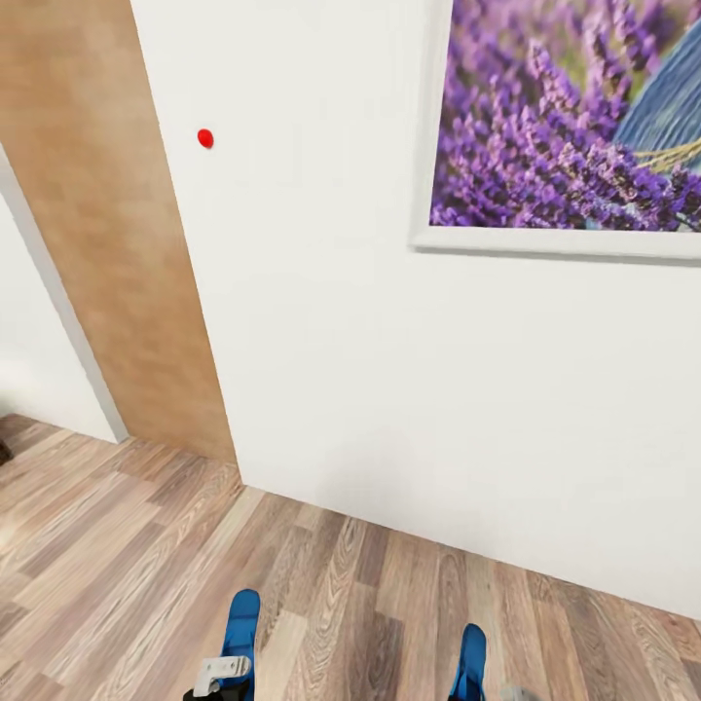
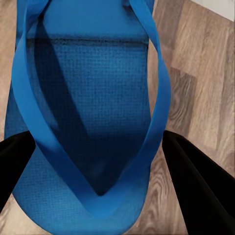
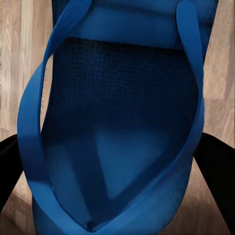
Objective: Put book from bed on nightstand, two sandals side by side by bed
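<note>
I see both arms low at the frame's foot: left claw (image 2: 93, 161) clenched on left sandal (image 1: 240, 623), right claw (image 3: 107, 171) grasping right sandal (image 1: 471, 662), over plank floor (image 1: 117, 545). White wall (image 1: 321, 341) with lavender picture (image 1: 574, 117) close ahead.

Light was even and bright on the wall (image 1: 389, 341), with a faint soft shadow near its base. Ahead of each gripper, the sandal (image 2: 88, 107) sole darkened under its straps. The floor (image 3: 19, 58) beyond looked blurred, renders slightly soft.
</note>
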Controlling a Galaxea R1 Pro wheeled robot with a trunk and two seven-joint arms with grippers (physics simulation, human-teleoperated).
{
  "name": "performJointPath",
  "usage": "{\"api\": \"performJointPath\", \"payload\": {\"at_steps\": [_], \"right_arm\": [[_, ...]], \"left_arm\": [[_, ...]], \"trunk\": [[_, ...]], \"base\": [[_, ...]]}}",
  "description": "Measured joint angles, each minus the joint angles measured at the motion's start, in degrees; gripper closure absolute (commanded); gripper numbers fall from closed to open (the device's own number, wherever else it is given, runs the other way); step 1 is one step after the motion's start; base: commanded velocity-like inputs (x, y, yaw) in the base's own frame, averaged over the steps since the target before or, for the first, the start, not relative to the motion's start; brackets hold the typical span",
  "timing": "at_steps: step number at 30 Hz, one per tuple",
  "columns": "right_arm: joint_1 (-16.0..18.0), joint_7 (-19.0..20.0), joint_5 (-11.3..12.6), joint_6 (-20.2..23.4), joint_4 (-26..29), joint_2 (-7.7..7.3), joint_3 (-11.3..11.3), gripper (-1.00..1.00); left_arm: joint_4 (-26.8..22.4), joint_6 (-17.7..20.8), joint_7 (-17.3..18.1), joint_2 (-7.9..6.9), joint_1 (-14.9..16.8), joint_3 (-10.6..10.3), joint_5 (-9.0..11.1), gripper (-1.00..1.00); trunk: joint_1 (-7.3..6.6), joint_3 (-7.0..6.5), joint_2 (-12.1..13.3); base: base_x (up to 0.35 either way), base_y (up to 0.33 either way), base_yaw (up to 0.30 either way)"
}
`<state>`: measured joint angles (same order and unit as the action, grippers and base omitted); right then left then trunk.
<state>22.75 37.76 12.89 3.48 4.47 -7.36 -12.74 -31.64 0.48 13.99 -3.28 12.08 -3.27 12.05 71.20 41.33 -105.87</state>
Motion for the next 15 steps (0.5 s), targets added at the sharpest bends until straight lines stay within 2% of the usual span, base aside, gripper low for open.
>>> {"api": "performJointPath", "payload": {"at_steps": [7, 15], "right_arm": [[0.0, 0.0, 0.0, 0.0, 0.0, 0.00, 0.0, 1.00], [0.0, 0.0, 0.0, 0.0, 0.0, 0.00, 0.0, 1.00]], "left_arm": [[0.0, 0.0, 0.0, 0.00, 0.0, 0.0, 0.0, 1.00], [0.0, 0.0, -0.1, 0.00, 0.0, 0.0, 0.0, 1.00]], "trunk": [[0.01, 0.00, 0.0], [0.03, 0.00, 0.0]], "base": [[0.278, 0.000, 0.284], [0.080, 0.000, 0.288]]}}
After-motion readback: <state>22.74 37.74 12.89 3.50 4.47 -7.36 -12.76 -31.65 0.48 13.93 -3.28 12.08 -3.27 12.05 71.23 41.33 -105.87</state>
